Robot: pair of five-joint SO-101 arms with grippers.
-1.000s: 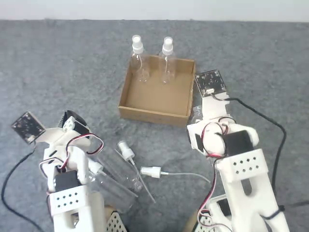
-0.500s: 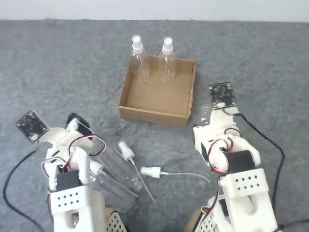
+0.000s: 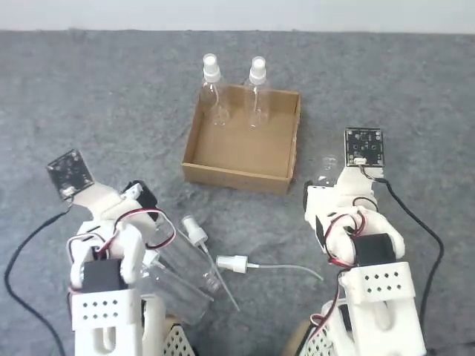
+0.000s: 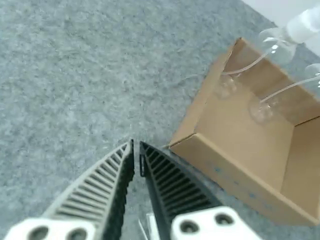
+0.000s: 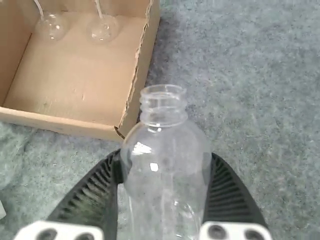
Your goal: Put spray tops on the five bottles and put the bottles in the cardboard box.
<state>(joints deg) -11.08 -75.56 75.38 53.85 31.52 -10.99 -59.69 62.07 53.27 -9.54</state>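
Observation:
The cardboard box (image 3: 241,148) sits mid-table with two capped spray bottles (image 3: 214,93) (image 3: 257,90) standing along its back wall. My right gripper (image 5: 165,165) is shut on a clear, uncapped bottle (image 5: 162,125), held neck forward just right of the box's front corner; it also appears faintly in the high view (image 3: 326,159). My left gripper (image 4: 136,146) is shut with nothing in it, hanging over bare carpet in front of the box's left corner (image 4: 175,142). Two clear bottles (image 3: 178,259) lie by the left arm (image 3: 111,230). Three loose spray tops (image 3: 194,231) (image 3: 231,262) with thin tubes lie beside or over them.
Grey carpet (image 3: 89,96) covers the table. Open carpet lies left, right and behind the box. The right arm's base (image 3: 375,289) stands at the lower right, with a black cable (image 3: 434,245) looping beside it.
The right arm has drawn back and to the right from the box's side wall, carrying the uncapped bottle. The left arm's wrist has swung slightly right and forward.

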